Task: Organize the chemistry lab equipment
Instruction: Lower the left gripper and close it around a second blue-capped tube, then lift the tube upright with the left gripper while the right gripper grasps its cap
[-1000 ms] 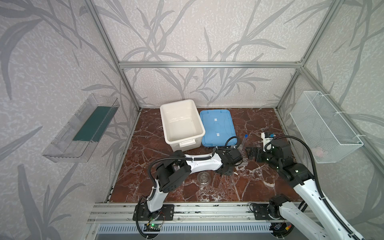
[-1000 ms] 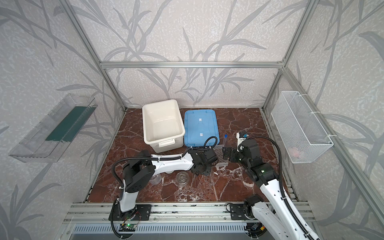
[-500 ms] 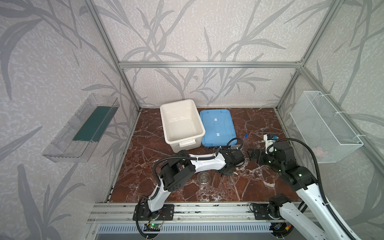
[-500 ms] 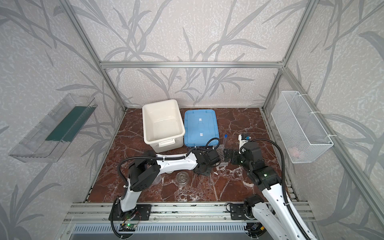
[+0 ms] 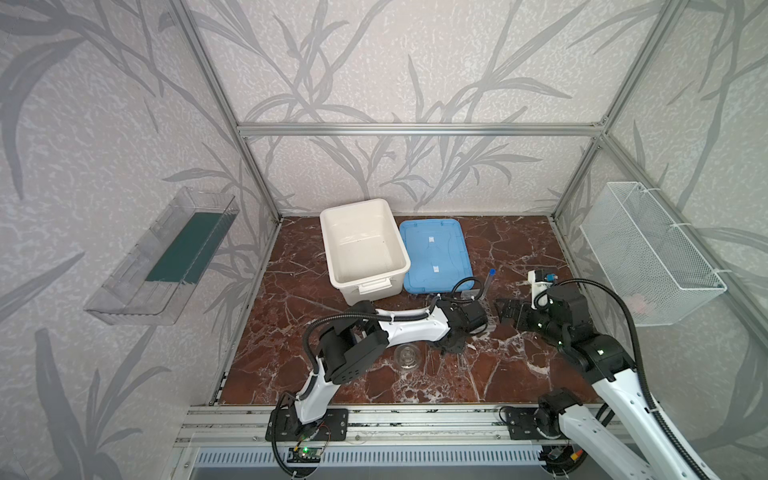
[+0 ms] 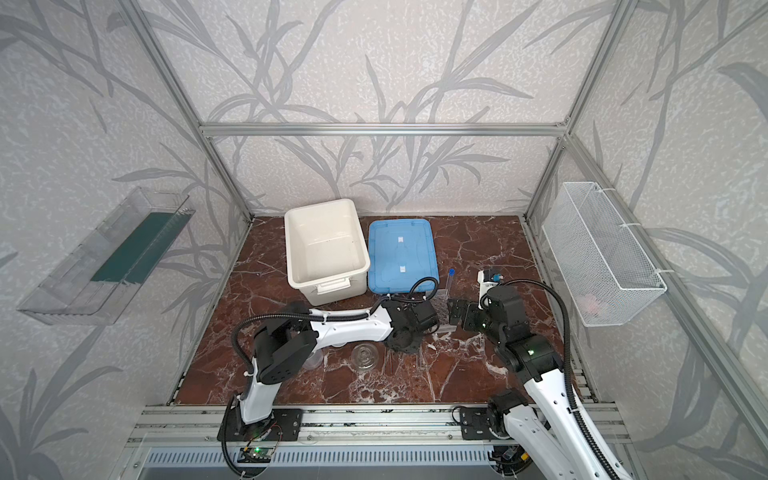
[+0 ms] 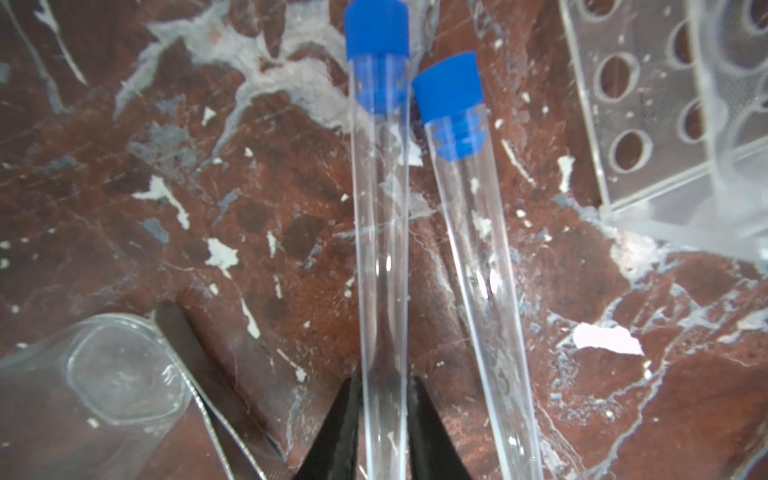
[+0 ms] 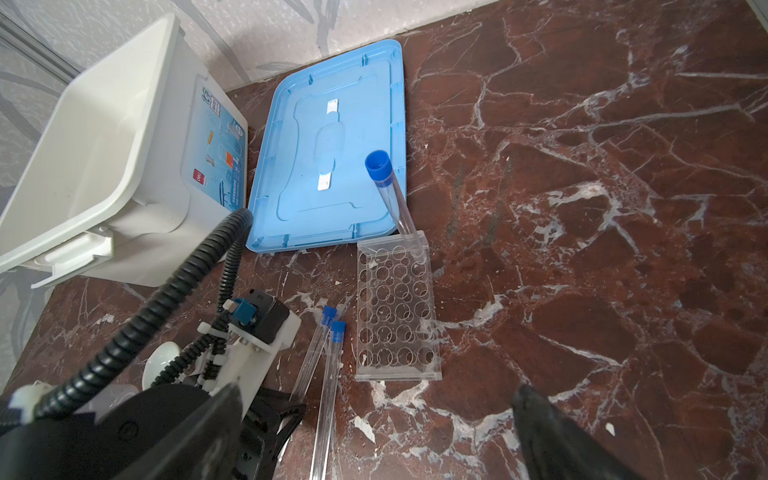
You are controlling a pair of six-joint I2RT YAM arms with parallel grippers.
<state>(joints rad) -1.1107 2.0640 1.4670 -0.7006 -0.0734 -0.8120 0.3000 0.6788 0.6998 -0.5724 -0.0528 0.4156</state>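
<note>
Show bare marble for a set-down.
Free: red marble top right of the flat blue plastic lid to the right wall; strip left of the white plastic tub. Crowded: front centre, with left gripper, blue-capped clear tubes, clear multi-hole rack, round glass vessel.

Left arm [image 5: 407, 328] reaches from its base at the near edge out to the right past the middle. Its forearm is low and almost flat over the counter [image 5: 519, 249], with the wrist tipped down. The left pincer [image 7: 384, 384] points at the counter, both fingers [image 7: 340, 432] snug against the sides of one blue-capped tube [image 7: 382, 249]. Right arm [image 5: 602, 361] leans up from the near right corner toward the far left. The right pincer [image 8: 378, 392] has its fingers spread wide, aimed left at the other wrist.
</note>
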